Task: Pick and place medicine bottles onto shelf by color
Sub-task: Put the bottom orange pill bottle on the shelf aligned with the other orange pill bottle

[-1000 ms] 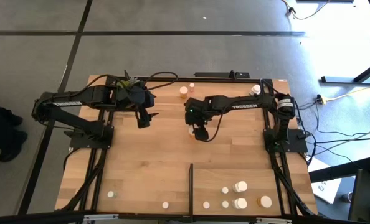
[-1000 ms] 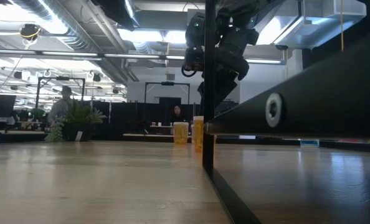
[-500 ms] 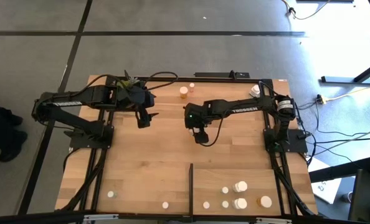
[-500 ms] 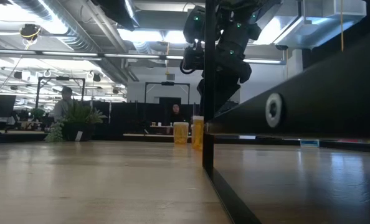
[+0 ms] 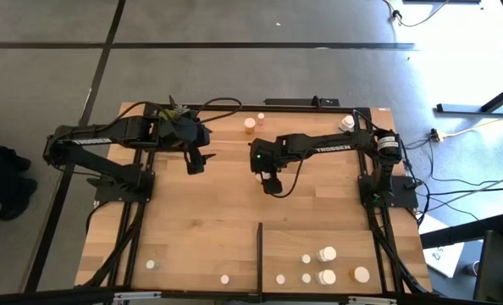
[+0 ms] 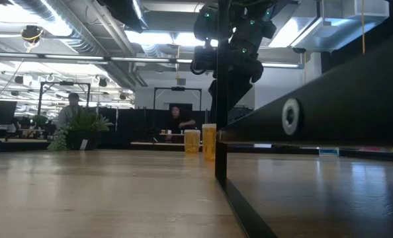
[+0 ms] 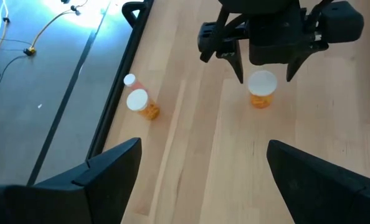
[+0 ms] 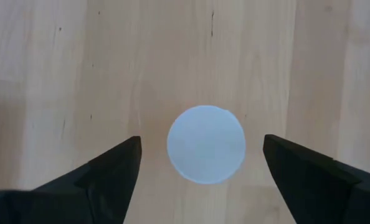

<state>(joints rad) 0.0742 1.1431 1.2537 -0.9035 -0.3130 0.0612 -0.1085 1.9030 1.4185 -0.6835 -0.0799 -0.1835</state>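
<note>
The right gripper [image 8: 200, 165] hung above the table, its fingers [image 8: 104, 171] spread wide apart. Directly beneath it, between the fingers but apparently untouched, stood an orange bottle [image 7: 261, 91] under its white cap [image 8: 206, 144]. The left gripper [image 7: 200, 171] waited opposite, likewise spread and empty. Two more orange bottles [image 5: 250, 124] stood beyond.

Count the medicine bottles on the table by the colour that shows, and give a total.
Small round orange-bodied bottles with white caps: 3
Small round bottles showing only white from above: 9
Total: 12
</note>
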